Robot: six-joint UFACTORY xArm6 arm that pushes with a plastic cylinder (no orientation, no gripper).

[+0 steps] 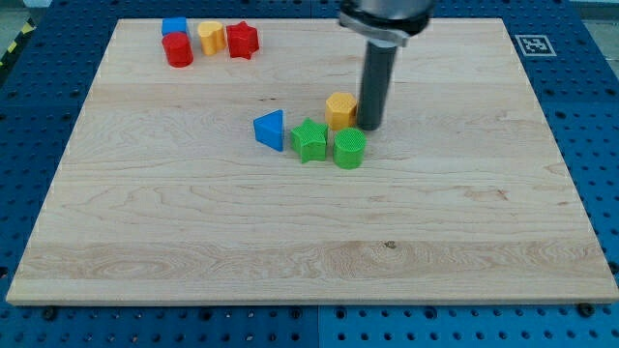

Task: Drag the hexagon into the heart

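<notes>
The yellow hexagon (339,110) lies near the middle of the wooden board (193,242). The yellow heart (212,38) lies far off at the view's top left. My tip (370,127) stands on the board at the hexagon's right side, touching it or nearly so. A green star (309,141) and a green cylinder (349,149) lie just below the hexagon, and the cylinder is just below and left of my tip. A blue triangle (270,130) lies to the left of the green star.
Around the heart at the top left lie a blue cube (174,26), a red cylinder (178,50) and a red star (242,41). A blue pegboard table (590,116) surrounds the board.
</notes>
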